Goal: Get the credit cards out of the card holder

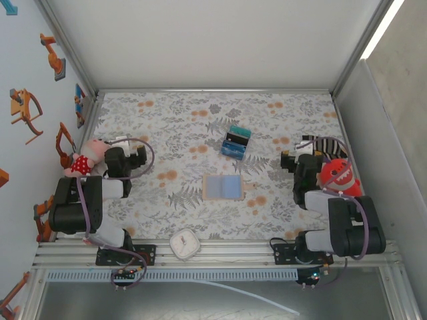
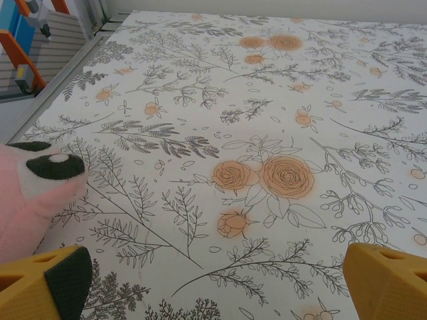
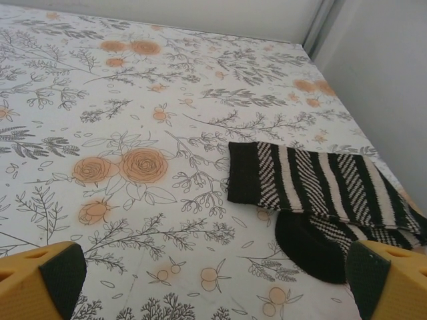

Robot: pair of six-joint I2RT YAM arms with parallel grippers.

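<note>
Wide apart and holding nothing, the left gripper [image 2: 213, 293] and right gripper [image 3: 213, 287] hang over the flowered table [image 1: 267, 113] — one at each side. The card holder [image 1: 222, 187] lies open at the top view's centre, untouched; a teal block [image 1: 235, 141] sits above it, apart.

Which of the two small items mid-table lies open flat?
The card holder: it is spread flat, pale blue-grey inside up. The teal, blue and black block beyond it is a compact lump.
</note>
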